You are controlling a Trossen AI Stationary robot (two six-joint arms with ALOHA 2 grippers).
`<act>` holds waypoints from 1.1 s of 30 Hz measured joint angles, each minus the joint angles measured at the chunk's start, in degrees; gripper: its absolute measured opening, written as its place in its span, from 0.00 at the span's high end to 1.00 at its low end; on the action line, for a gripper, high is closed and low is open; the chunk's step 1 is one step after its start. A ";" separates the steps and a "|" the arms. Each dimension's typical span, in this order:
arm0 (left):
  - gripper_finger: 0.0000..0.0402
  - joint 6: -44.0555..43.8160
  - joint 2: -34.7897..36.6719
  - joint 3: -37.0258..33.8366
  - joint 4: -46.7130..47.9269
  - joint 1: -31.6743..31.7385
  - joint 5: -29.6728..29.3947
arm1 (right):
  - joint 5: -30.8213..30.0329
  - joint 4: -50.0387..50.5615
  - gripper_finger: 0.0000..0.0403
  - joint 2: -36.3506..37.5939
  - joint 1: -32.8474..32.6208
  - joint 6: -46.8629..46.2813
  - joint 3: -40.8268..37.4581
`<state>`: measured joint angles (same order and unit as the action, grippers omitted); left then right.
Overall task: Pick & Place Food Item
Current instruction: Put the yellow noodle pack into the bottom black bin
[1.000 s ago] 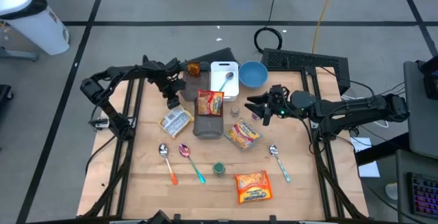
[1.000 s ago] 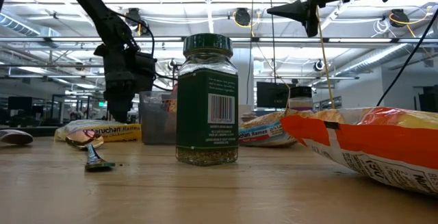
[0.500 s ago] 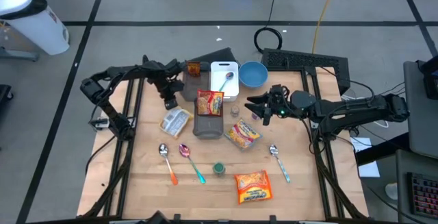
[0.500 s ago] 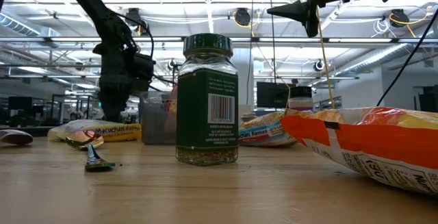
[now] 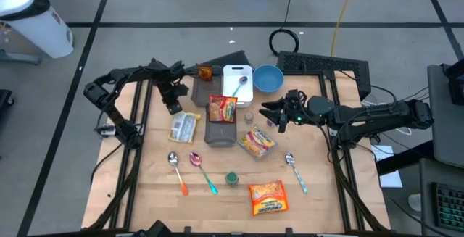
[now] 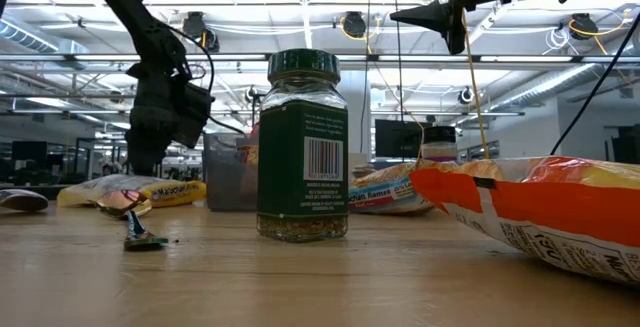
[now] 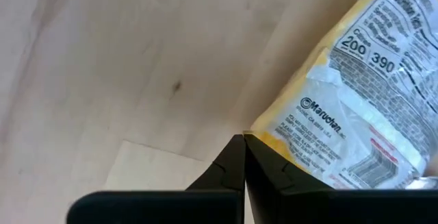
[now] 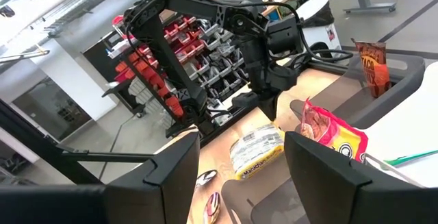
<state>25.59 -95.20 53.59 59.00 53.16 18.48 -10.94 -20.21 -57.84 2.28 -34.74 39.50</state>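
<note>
A yellow-and-white ramen packet [image 5: 185, 127] lies flat on the wooden table [image 5: 152, 186], left of a grey bin [image 5: 220, 131]. My left gripper [image 5: 173, 109] stands at the packet's far left corner, pointing steeply down, shut. The left wrist view shows the packet [image 7: 349, 107] right beside the closed fingertips. My right gripper [image 5: 264, 111] hangs open and level above the table's middle, right of the bin, pointing left with nothing between its fingers [image 8: 171, 176]. My left gripper meets the packet's yellow edge at one corner [image 7: 254, 129], only at its very fingertips [image 7: 236, 148], slanting down from above. The edge runs into the closed tips, apparently pinched there. The packet stays flat on the table.
A red-yellow packet [image 5: 222, 109] stands in the grey bin. Another ramen packet [image 5: 257, 140], an orange packet [image 5: 267, 197], a spice jar [image 5: 231, 178] and three spoons [image 5: 177, 170] lie nearer. A white tray [image 5: 237, 85] and blue bowl [image 5: 267, 78] sit at the far edge.
My left gripper has shut and moved toward the table's left edge, tipping as it went. The ramen packet has turned about on the table: its far end has swung left with the gripper, while its other end has stayed about where it was.
</note>
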 joint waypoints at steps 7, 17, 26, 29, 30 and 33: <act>1.00 1.30 3.27 -0.01 2.46 0.40 0.98 | 0.00 0.02 0.48 0.01 0.00 0.35 -0.01; 1.00 0.65 14.39 -0.01 4.39 0.38 0.96 | -1.25 0.00 0.48 0.00 1.18 0.99 -0.02; 1.00 -2.19 20.94 -0.01 5.26 0.35 1.70 | -1.06 0.00 0.48 0.01 1.53 1.00 -0.02; 1.00 -3.40 22.76 -0.01 6.05 0.35 2.70 | -1.05 -0.02 0.48 0.00 1.51 0.98 -0.02; 1.00 -3.80 23.43 -0.01 6.29 0.34 2.77 | -1.05 -0.02 0.48 0.02 1.51 0.98 -0.02; 1.00 -4.20 25.52 0.41 7.69 0.33 4.22 | -1.05 -0.02 0.48 0.00 1.51 1.05 -0.02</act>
<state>21.39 -69.68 54.00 66.69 53.49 22.70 -11.99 -20.23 -57.84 3.79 -33.69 39.48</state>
